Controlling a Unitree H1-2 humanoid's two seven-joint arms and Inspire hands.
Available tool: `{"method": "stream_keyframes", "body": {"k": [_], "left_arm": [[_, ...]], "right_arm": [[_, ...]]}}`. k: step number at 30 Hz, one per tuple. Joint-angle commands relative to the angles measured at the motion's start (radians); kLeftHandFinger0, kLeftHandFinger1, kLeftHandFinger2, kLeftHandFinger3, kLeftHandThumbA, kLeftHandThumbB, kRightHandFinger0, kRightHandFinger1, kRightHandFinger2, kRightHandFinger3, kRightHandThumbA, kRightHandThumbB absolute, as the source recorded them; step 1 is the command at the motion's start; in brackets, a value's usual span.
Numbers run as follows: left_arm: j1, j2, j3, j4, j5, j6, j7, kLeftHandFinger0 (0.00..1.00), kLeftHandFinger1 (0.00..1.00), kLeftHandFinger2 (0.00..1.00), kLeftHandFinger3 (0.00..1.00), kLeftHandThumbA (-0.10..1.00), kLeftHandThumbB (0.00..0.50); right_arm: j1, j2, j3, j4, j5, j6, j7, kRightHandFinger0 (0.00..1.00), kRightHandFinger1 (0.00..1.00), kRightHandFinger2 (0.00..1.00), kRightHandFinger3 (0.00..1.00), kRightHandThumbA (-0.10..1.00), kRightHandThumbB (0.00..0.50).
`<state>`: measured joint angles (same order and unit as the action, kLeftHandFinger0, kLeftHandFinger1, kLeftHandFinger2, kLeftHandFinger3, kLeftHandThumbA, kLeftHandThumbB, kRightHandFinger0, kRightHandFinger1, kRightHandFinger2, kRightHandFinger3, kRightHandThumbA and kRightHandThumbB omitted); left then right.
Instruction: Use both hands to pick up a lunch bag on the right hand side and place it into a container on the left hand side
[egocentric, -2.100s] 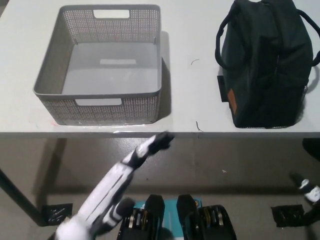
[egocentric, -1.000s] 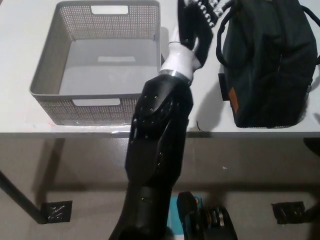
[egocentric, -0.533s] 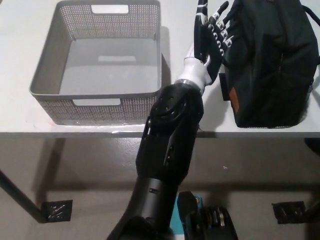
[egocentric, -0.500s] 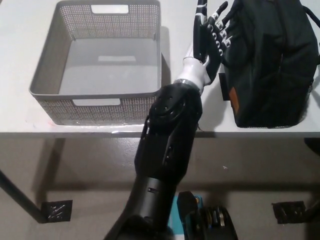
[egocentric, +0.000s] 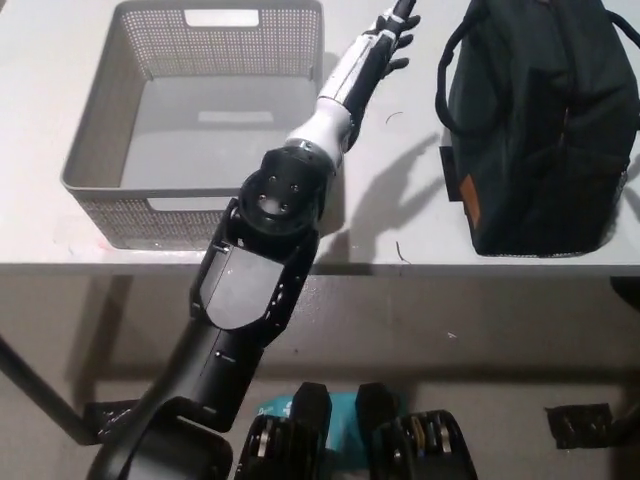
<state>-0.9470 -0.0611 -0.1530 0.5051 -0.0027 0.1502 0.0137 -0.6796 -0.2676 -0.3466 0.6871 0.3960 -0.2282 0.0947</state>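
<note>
The dark lunch bag (egocentric: 540, 130) stands upright at the right of the white table (egocentric: 400, 180), its carry loop (egocentric: 447, 70) hanging on its left side. At the left sits the grey mesh basket (egocentric: 95, 150), with nothing in it. My left arm reaches up across the table's middle. Its white hand (egocentric: 378, 45) hovers edge-on between the basket's right wall and the bag, open and holding nothing, a clear gap left of the bag. My right hand is out of the picture.
The table's front edge (egocentric: 450, 268) runs across the picture's middle, with floor below it. Bare tabletop lies between the basket and the bag, crossed by my arm's shadow (egocentric: 385, 195).
The left hand has swung left, away from the bag's side, and turned edge-on. The forearm now lies lower and further left. Bag and basket have not moved.
</note>
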Motion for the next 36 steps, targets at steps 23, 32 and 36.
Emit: {"method": "stream_keyframes", "body": {"k": [23, 32, 36], "left_arm": [[-0.230, -0.171, 0.086, 0.566, -0.003, -0.202, 0.045, 1.00, 1.00, 1.00, 1.00, 1.00, 0.421], [-0.248, -0.133, 0.095, 0.635, 0.034, -0.223, 0.076, 1.00, 1.00, 1.00, 1.00, 1.00, 0.405], [-0.258, -0.108, 0.070, 0.715, 0.059, -0.219, 0.059, 1.00, 1.00, 1.00, 1.00, 1.00, 0.317]], "right_arm": [[-0.064, 0.031, 0.016, 0.045, 0.017, -0.076, 0.044, 1.00, 1.00, 1.00, 1.00, 1.00, 0.227], [-0.156, 0.086, 0.009, 0.243, 0.047, -0.048, 0.058, 1.00, 1.00, 1.00, 1.00, 1.00, 0.203], [-0.220, 0.140, -0.006, 0.404, 0.076, -0.002, 0.102, 1.00, 1.00, 1.00, 1.00, 1.00, 0.208]]}}
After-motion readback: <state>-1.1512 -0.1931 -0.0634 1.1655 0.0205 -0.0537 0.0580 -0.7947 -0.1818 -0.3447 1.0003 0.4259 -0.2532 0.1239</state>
